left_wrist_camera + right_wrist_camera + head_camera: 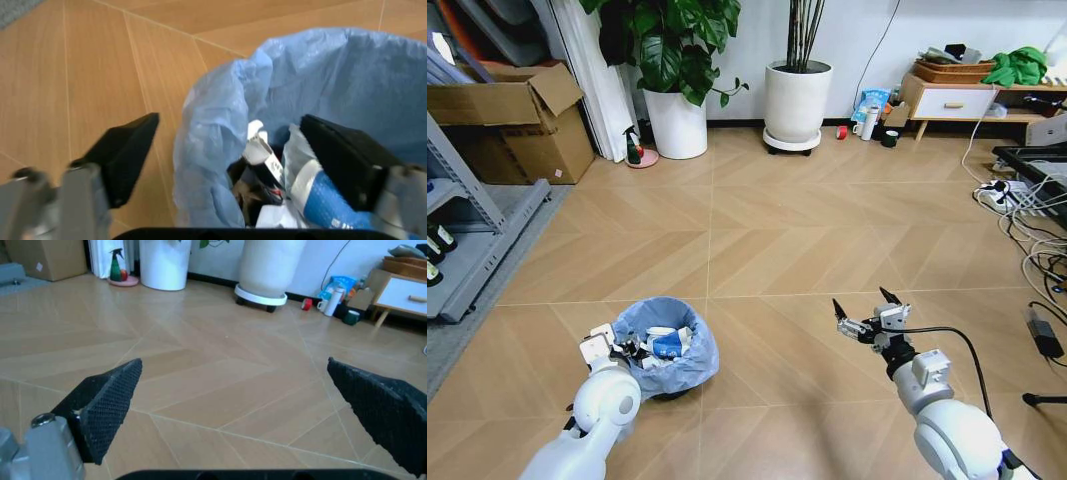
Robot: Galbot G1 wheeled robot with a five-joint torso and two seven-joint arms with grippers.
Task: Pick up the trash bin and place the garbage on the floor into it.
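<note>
The trash bin (667, 350), lined with a crinkled light-blue bag, stands on the floor (777, 230) at the lower left. Inside lies garbage (263, 155): white paper pieces and a blue-white bottle (327, 200). My left gripper (624, 350) is at the bin's near-left rim. In the left wrist view the left gripper (230, 122) is open, one finger (123, 150) outside the bag wall and the other over the inside. My right gripper (867, 308) hangs open above bare floor to the right of the bin, and in its own view the right gripper (235, 365) has nothing between its fingers.
Two white plant pots (796, 100) stand at the back wall, with a green spray bottle (633, 147) and a red tape roll (841, 131) near them. Cardboard boxes (517, 120) and a metal shelf (467, 230) are on the left. Cables (1027, 230) lie along the right.
</note>
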